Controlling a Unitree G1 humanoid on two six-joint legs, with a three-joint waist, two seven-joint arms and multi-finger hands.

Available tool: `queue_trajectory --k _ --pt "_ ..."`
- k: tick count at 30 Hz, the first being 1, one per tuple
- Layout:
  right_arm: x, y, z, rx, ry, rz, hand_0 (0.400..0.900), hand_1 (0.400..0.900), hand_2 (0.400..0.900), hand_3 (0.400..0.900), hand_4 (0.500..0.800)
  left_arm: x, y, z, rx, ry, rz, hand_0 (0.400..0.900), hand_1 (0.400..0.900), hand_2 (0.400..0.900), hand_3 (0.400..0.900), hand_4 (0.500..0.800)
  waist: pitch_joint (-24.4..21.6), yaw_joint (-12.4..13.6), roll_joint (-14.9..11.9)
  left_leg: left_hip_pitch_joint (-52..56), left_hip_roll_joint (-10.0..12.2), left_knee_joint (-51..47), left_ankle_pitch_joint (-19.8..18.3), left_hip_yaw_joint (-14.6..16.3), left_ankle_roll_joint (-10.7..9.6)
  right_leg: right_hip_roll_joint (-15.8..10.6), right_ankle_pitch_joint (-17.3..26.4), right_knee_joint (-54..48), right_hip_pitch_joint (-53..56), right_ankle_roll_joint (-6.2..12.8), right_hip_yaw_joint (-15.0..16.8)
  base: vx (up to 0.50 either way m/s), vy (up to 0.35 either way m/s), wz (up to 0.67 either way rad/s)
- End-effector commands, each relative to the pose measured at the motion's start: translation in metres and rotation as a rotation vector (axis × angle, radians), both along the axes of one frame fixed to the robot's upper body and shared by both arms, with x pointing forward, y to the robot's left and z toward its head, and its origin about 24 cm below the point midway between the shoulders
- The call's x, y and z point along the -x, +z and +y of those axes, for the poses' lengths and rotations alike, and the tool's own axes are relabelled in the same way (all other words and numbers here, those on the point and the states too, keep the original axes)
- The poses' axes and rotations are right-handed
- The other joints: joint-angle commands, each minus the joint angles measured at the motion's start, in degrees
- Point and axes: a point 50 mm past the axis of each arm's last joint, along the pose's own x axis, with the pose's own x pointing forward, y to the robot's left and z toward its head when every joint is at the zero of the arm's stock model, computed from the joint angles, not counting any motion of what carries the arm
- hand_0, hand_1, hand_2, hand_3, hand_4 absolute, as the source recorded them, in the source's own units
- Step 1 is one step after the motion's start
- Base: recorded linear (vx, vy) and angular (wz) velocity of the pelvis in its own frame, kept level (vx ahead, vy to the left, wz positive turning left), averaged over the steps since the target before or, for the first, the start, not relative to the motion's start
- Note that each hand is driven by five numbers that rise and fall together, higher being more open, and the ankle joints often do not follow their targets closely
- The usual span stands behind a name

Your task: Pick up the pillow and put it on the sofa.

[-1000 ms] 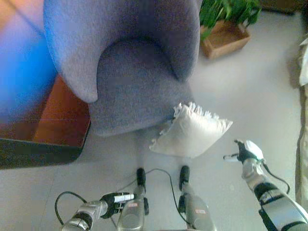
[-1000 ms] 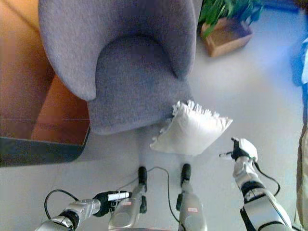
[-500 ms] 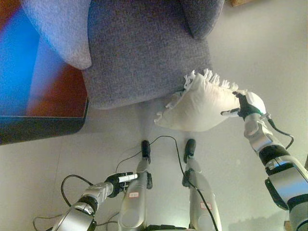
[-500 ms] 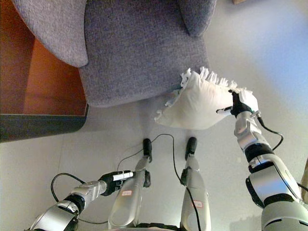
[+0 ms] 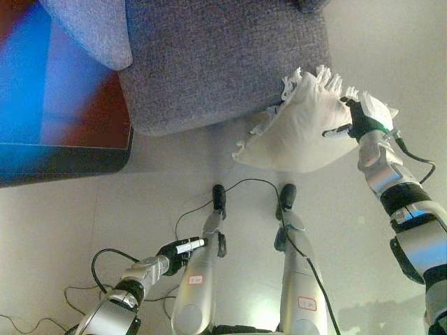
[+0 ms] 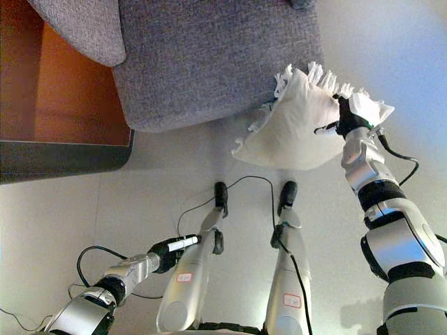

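Right hand point(image 5: 364, 117) at white pillow point(image 5: 300, 129) corner beside grey sofa point(image 5: 216, 59), left hand point(image 6: 167, 251) low, fingers open, empty, views matching.

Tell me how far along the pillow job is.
Done: the right hand has reached the white pillow at its right corner. In hand: setting up the grasp; the fingers have not closed yet. The pillow sits beside the grey sofa. Left: lifting it onto the seat. The left hand hangs low, idle.

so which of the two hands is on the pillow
The right hand: its fingers sit at the white pillow's right corner. The left hand hangs low, well apart from it.
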Motion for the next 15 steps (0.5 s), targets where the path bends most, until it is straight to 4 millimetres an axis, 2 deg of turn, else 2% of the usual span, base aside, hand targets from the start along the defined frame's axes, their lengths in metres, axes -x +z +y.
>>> queue_trajectory --k 1,3,4,5,15 --pt "0.005 0.08 -0.009 0.138 -0.026 -0.219 0.9 0.9 0.9 0.9 0.8 0.044 -0.028 0.001 0.003 0.018 0.182 0.9 0.9 0.9 0.9 0.8 1.2 0.3 2.8 -5.5 -2.0 5.4 -3.4 -0.9 1.1 3.5 -7.9 7.0 -2.0 0.98 -0.8 0.0 0.055 0.06" --pt "0.004 0.088 -0.004 0.138 -0.032 -0.249 0.9 0.9 0.9 0.9 0.8 0.048 -0.03 0.001 0.014 0.033 0.191 0.9 0.9 0.9 0.9 0.8 1.2 0.3 3.0 -5.9 -2.1 6.6 -4.8 -1.2 0.7 3.2 -10.2 9.3 -2.7 1.23 0.1 0.04 0.03 0.08" --pt "0.004 0.09 -0.004 0.138 -0.032 -0.254 0.9 0.9 0.9 0.9 0.8 0.047 -0.029 0.001 0.014 0.033 0.187 0.9 0.9 0.9 0.9 0.8 1.2 0.4 3.1 -6.8 -1.9 6.4 -3.4 -1.0 1.0 3.4 -8.5 8.6 -3.4 0.73 -0.4 0.08 0.014 0.1" --pt "0.003 0.093 -0.001 0.131 -0.035 -0.263 0.9 0.9 0.9 0.9 0.8 0.049 -0.031 0.0 0.023 0.039 0.195 0.9 0.9 0.9 0.9 0.8 1.2 0.3 3.2 -6.6 -2.1 7.3 -5.0 -1.1 0.7 3.1 -10.6 10.3 -3.5 1.08 0.3 0.0 0.026 0.09" --pt "0.0 0.126 0.015 0.094 -0.012 -0.321 0.9 0.9 0.9 0.9 0.8 0.059 -0.035 -0.003 0.076 0.046 0.204 0.9 0.9 0.9 0.9 0.8 1.2 1.4 4.8 -10.7 -2.2 11.9 -6.0 -1.9 1.0 2.4 -12.5 15.3 -7.8 0.09 1.2 0.01 0.027 0.07"
